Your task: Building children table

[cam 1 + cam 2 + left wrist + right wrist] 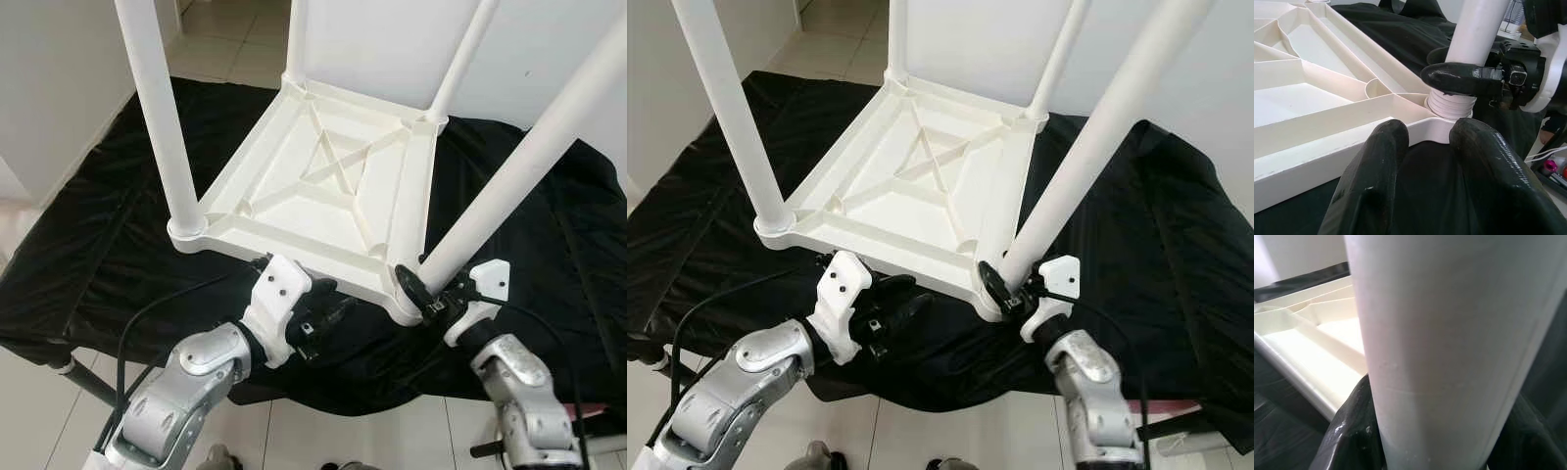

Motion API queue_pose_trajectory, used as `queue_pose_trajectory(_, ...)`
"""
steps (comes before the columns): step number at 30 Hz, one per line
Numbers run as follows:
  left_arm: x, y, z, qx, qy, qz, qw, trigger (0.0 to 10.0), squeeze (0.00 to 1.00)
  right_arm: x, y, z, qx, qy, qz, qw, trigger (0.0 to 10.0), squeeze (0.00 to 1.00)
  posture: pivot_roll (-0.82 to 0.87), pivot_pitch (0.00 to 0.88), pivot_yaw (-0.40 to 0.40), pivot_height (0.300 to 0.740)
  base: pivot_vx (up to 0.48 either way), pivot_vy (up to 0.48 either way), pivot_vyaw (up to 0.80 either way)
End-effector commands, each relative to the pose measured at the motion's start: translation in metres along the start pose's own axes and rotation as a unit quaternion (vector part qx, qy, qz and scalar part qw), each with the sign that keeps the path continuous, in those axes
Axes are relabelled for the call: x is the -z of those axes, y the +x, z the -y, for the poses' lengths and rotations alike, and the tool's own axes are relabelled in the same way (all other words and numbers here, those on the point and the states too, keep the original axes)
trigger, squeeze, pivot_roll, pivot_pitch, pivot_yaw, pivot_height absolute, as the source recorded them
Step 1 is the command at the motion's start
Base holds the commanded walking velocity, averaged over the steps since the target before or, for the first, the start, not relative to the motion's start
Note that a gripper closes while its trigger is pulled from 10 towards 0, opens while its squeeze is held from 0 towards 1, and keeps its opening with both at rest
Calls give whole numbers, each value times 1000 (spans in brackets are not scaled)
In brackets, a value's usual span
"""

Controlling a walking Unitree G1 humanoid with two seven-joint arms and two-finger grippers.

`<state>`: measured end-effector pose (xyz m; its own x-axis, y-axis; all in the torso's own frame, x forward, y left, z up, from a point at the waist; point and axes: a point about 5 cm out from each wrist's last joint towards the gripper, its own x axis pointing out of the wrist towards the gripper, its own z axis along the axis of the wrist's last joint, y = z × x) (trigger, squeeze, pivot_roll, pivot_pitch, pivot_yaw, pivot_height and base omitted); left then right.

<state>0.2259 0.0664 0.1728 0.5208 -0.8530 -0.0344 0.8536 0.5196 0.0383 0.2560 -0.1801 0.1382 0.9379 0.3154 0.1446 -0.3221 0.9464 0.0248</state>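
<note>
A white plastic table top [323,196] lies upside down on a black cloth [108,245], its ribbed underside facing up with an X-shaped brace in the middle. Four white legs rise from its corners. The three legs at the far and left corners, such as the near-left leg [157,108], stand roughly upright with their long axes pointing up and out of the frame. The near-right leg [519,157] tilts, its long axis leaning up and away to the robot's right from its socket at the near-right corner [407,299].

The right gripper [423,292] is closed around the base of this tilted leg, just above the socket; in the left wrist view one black finger [1464,78] wraps across the leg right above the white threaded end [1449,105] that sits at the corner.

The left gripper [328,315] hovers just beside the near edge of the table top, pointing toward the near-right corner, its two fingers [1371,186] spread apart and holding nothing.

The cloth covers a low surface on a pale tiled floor [323,431].
</note>
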Motion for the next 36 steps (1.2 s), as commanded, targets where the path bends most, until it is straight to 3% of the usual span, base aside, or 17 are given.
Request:
queue_pose_trajectory(1,0,0,-1,-11,3,1,1000,10000,0,2,-5,5,53,8,-3,999,10000,0,-27,119,-86,740,0,0,0)
queue_pose_trajectory(9,-1,1,-3,-13,9,3,1000,10000,0,12,-9,-10,171,26,-30,985,10000,0,-20,123,-83,740,0,0,0)
queue_pose_trajectory(12,-2,2,-2,-13,8,3,1000,10000,0,13,-8,-21,181,37,-29,982,10000,0,-20,124,-80,740,0,0,0)
queue_pose_trajectory(15,-1,2,-2,-11,8,2,1000,10000,0,10,-8,-21,181,36,-24,983,10000,0,-20,124,-80,740,0,0,0)
queue_pose_trajectory(16,-1,2,-2,-11,9,2,1000,10000,0,8,-7,-20,178,33,-21,983,10000,373,-18,122,-78,740,0,0,0)
queue_pose_trajectory(17,-1,2,-2,-11,9,2,1000,10000,0,8,-7,-20,178,33,-21,983,10000,373,-18,122,-78,740,0,0,0)
queue_pose_trajectory(18,-2,2,-4,-13,11,2,1000,10000,0,6,-6,-19,177,33,-18,983,10000,741,-18,122,-78,740,0,0,0)
queue_pose_trajectory(19,-2,2,-5,-14,12,2,1000,10000,0,6,-6,-19,177,32,-16,984,10000,1000,-16,121,-79,740,0,0,0)
queue_pose_trajectory(36,-2,4,-8,-36,19,9,999,10000,0,-2,7,-24,94,22,-1,995,10000,1000,12,106,-107,740,0,0,0)
